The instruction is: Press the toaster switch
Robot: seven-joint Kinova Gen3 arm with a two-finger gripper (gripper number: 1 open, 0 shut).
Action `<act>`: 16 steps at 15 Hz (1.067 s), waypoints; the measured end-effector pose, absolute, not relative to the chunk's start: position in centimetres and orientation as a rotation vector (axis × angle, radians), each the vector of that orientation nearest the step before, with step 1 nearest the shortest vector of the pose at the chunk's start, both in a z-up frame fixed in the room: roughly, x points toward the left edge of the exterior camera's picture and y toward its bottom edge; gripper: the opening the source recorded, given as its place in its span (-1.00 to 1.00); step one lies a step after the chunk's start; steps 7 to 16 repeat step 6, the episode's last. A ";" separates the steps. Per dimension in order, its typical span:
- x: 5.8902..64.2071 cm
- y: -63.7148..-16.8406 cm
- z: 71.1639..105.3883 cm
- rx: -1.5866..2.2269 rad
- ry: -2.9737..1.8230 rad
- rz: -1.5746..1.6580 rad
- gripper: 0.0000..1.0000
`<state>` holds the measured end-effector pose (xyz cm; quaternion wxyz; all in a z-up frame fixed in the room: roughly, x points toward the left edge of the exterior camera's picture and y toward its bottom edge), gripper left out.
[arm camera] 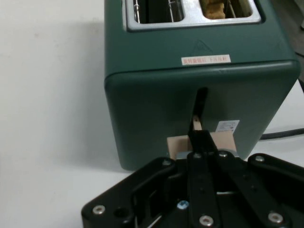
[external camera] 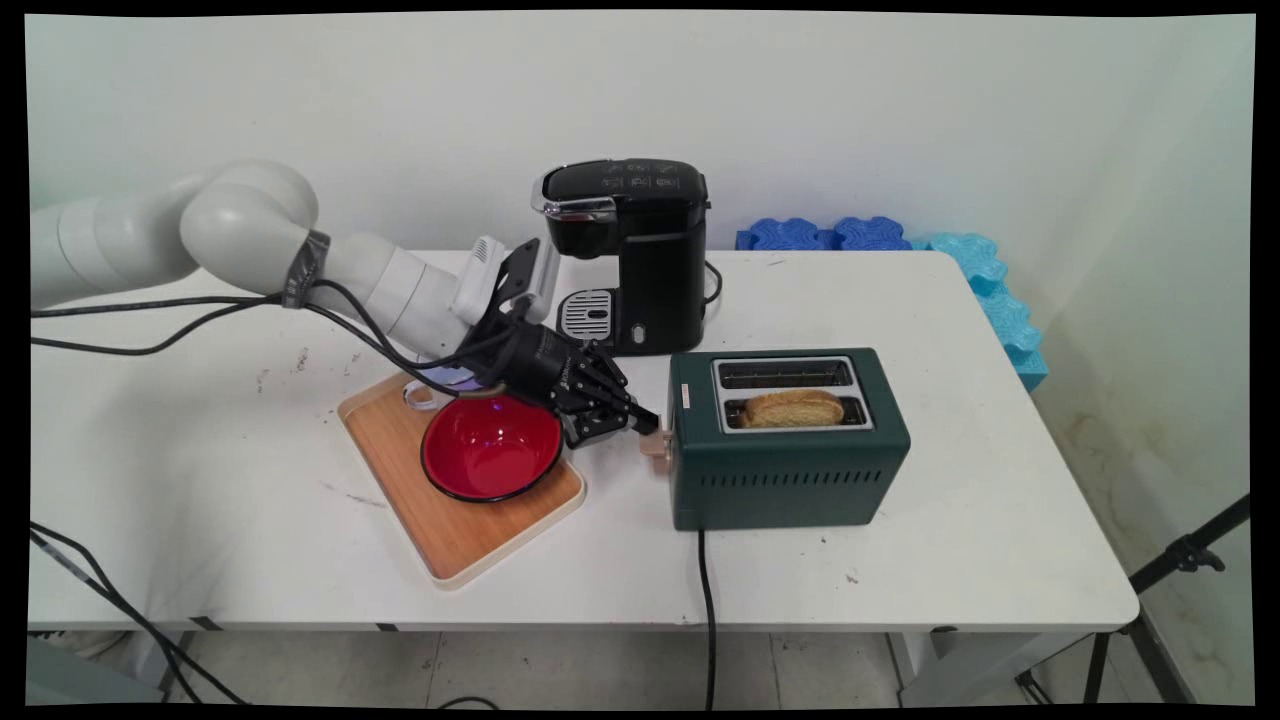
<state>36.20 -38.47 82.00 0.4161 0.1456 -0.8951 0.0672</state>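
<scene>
Gripper [arm camera: 198, 137] is clenched, fingertips pressing the toaster [external camera: 790, 470]'s small wooden lever [arm camera: 223, 141]; looks stiff and springy, best pushed from on top.

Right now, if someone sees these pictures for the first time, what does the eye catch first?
The dark green toaster near the table's middle, with a toast slice standing in its near slot. The black gripper is at the toaster's left end, fingers together on the tan lever. Beside it, a red bowl sits on a wooden tray, and a black coffee machine stands behind.
</scene>
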 end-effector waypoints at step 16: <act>36.3 -38.4 81.6 0.364 -2.257 0.167 -1.00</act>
